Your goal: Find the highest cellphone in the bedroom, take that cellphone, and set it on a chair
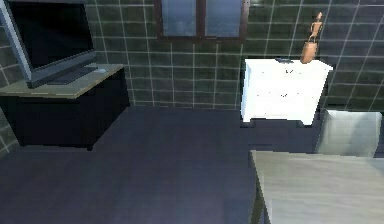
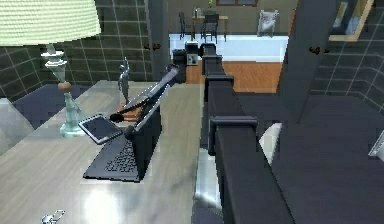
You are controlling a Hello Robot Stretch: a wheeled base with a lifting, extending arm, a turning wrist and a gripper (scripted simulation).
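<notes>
Above the desk [image 2: 40, 175] the cellphone [image 2: 100, 128] is held in our gripper [image 2: 122, 116], set-down yet to come.

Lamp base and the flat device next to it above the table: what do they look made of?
Lamp base: probably clear glass with a glossy finish; it looks see-through and carries bright highlights. Flat device: a smooth dark face in a pale rim, likely glass over plastic or metal; which, I cannot tell.
</notes>
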